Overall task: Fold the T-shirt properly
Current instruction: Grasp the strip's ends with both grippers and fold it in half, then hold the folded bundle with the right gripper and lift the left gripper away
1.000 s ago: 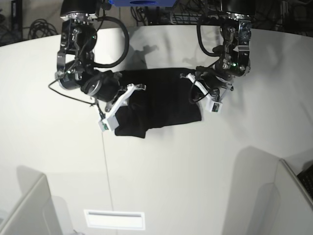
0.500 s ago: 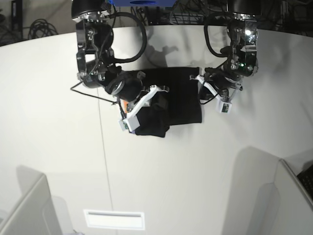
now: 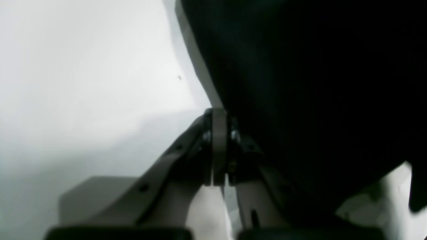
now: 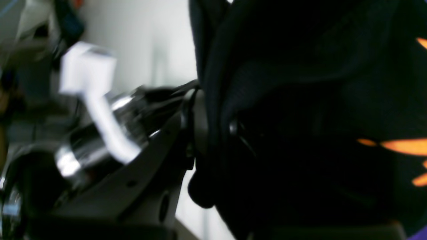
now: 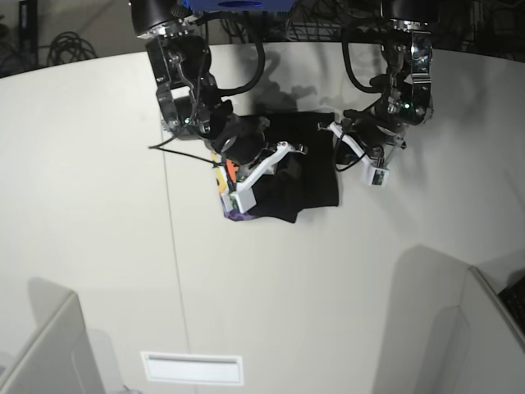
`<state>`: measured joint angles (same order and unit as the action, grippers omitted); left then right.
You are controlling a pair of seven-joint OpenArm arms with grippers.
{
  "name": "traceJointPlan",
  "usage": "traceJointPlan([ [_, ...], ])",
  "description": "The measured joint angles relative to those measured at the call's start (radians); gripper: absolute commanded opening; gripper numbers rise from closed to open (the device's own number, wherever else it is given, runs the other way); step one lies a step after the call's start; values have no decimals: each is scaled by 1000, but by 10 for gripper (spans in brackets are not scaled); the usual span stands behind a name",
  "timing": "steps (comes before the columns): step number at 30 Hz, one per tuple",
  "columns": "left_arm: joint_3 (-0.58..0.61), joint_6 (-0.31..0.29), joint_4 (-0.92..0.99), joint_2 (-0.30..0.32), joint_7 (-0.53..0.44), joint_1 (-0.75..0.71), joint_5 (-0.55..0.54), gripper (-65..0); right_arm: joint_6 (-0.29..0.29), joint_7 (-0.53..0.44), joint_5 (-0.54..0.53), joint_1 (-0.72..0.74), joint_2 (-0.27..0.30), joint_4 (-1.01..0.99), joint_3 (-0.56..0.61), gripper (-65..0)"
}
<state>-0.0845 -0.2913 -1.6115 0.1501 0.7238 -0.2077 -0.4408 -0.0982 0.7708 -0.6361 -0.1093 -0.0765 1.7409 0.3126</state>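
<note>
The black T-shirt (image 5: 316, 176) lies bunched at the back middle of the white table. My right gripper (image 5: 289, 149) is shut on its left part and holds it lifted over the rest. Orange print (image 5: 229, 174) and purple print (image 5: 238, 216) show under that arm. In the right wrist view the cloth (image 4: 300, 83) drapes over the right gripper (image 4: 213, 133), with orange marks (image 4: 400, 146) showing. My left gripper (image 5: 332, 131) is at the shirt's right edge. In the left wrist view the left gripper (image 3: 217, 116) is shut, over the edge of the black cloth (image 3: 317, 100).
The white table (image 5: 328, 271) has a seam line (image 5: 174, 246) down its left half and a white label (image 5: 193, 368) near the front edge. Grey partitions stand at the front left (image 5: 41, 353) and front right (image 5: 459, 336). Cables lie behind the table.
My right arm has swung toward my left arm with the shirt's left side, so the shirt is narrower and its print shows. The left arm has barely moved.
</note>
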Motion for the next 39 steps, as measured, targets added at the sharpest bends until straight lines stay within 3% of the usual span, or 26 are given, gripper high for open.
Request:
traceJointPlan([
  [15,-266,-7,-196,93,10,-275,1,-650,-7,-15,-6,48,-10,-74,4,-650],
  [27,-303,-11,-200,88,9,-291,-1,-650,-7,-16,-6,47,-10,-87,5,-650],
  [31,-303,-11,-200,89,9,-292,-1,-650,-7,-15,-6,42,-12,-87,5,-456],
  [33,-303,-11,-200,89,9,-292,-1,-650,-7,-15,-9,42,-12,-86,5,-395],
  [36,-349,-22,-200,86,10,-308,-5,-650,-10,-21,-4,45,-8,-85,32,-345],
  [39,-391,-12,-200,86,16,-310,0,-650,-14,-8,-11,64,-10,-85,121,-342],
])
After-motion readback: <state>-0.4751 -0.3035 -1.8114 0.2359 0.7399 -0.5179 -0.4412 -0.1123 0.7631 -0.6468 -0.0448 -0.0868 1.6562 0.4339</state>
